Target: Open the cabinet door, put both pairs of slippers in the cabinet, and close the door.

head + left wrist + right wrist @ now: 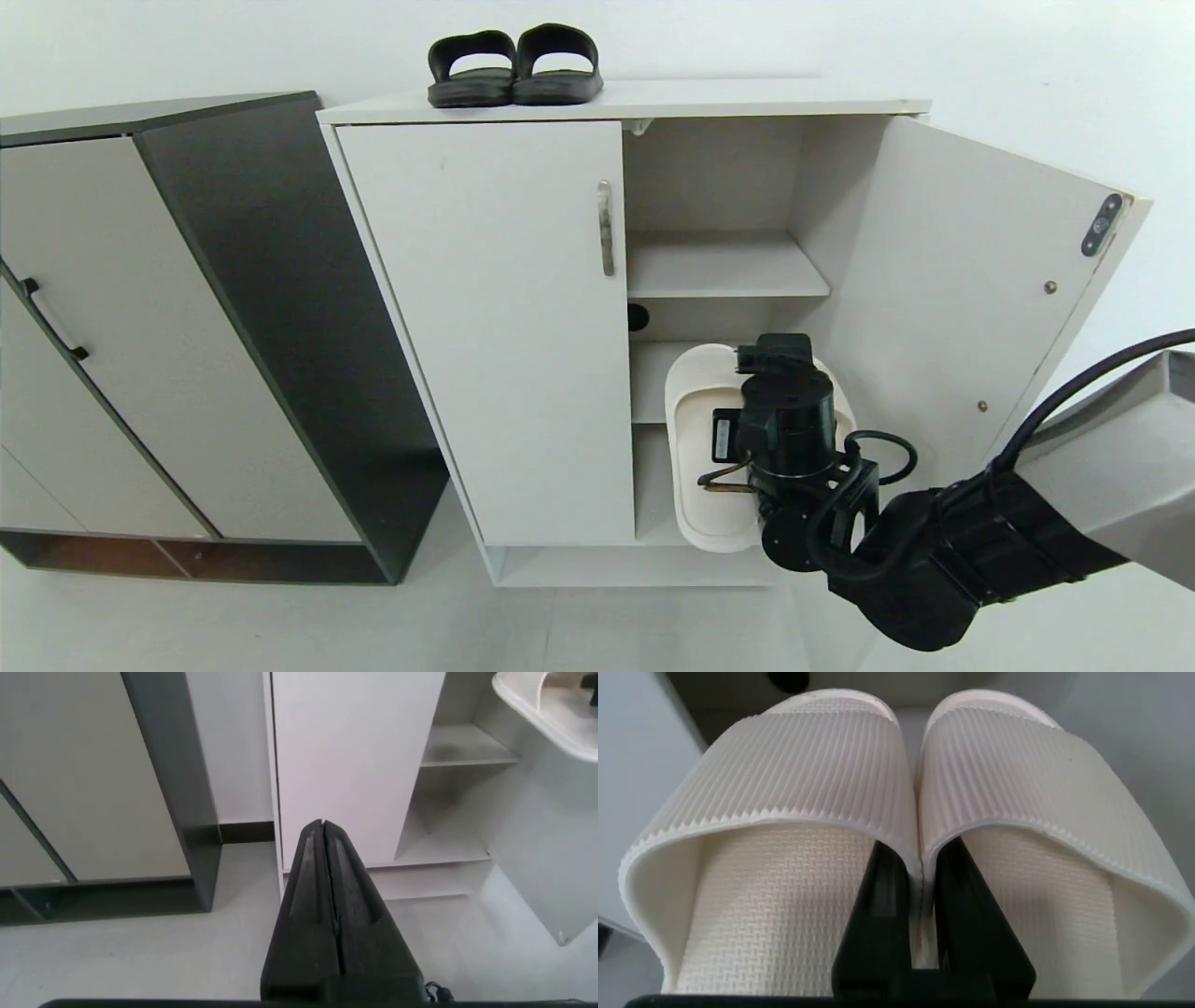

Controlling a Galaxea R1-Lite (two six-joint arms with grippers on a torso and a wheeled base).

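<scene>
White slippers – where? (M)

Held as a pair at the open right half of the cabinet, toes in, just in front of the lower shelf. Right gripper is clamped on both inner walls, pinching them together. (K)

Advice for the placement? (M)

Judgement call: hold them level, push farther in until the heels clear the shelf edge, set down, only then part the jaws. Watch the shut left door edge and the open right door. Left gripper sits low to the left, jaws together, out of the way. Black slippers on the cabinet top come after. (K)
</scene>
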